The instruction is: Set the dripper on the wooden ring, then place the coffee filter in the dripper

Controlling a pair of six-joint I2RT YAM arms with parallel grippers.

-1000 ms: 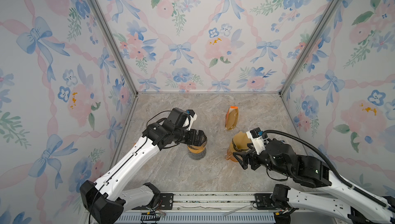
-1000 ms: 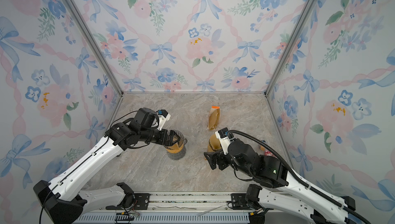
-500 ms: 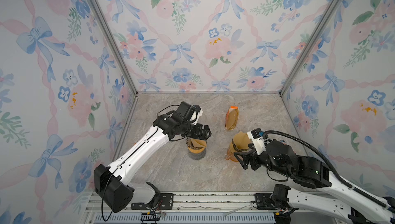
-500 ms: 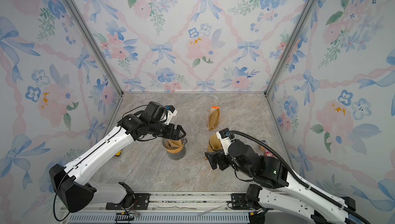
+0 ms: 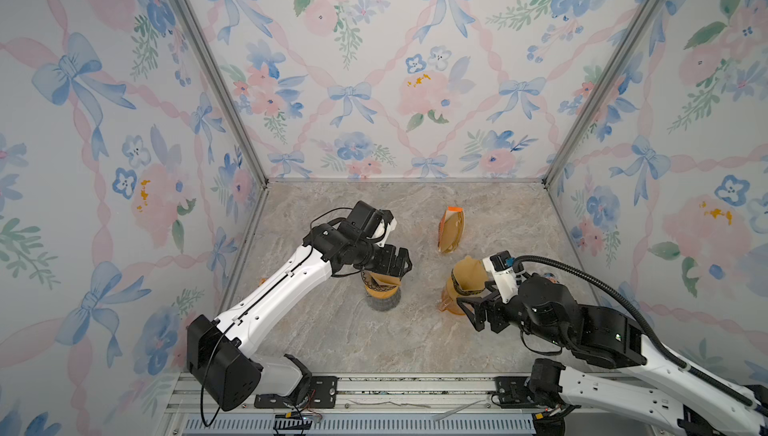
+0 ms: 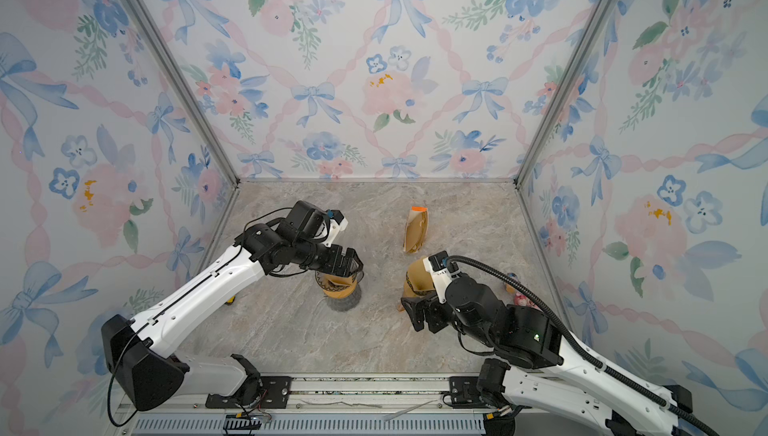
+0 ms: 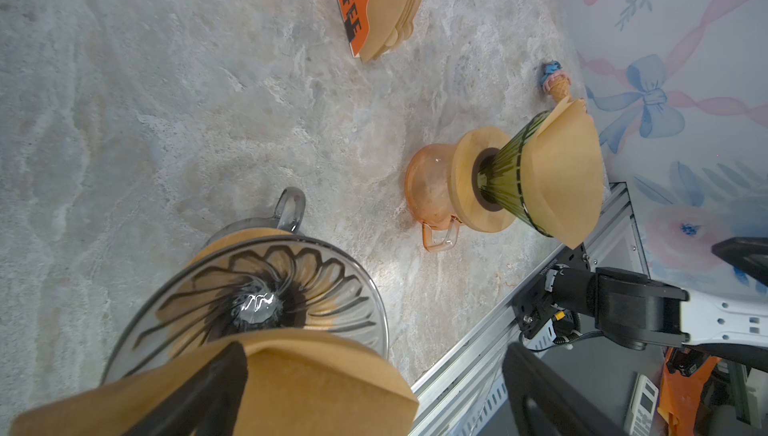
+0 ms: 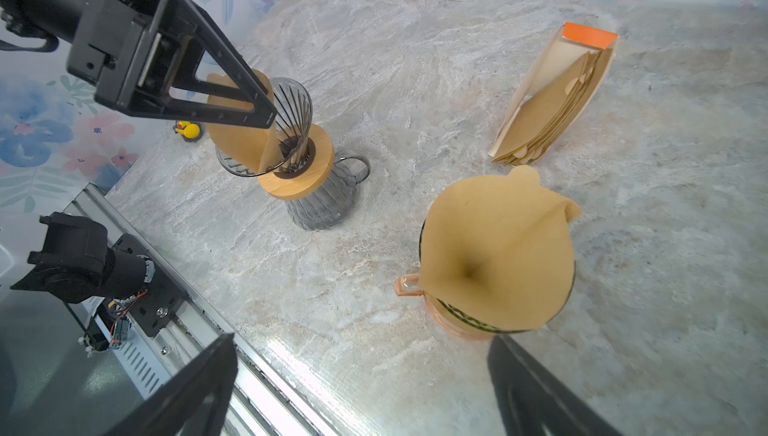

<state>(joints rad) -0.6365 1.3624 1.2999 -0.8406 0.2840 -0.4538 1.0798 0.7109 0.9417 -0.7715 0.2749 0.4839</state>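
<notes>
Against one finger of the wide-spread left gripper the coffee filter is seen only partly down in the dripper beneath, so seating is judged unfinished; the right gripper is held wide, empty.

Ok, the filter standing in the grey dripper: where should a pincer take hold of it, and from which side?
Probably by its upper edge, from above. The filter looks folded flat and stands on end, tip down in the dripper, top well above the rim, so only that edge is free; one finger goes on each face. The left pincer is open there now.
</notes>
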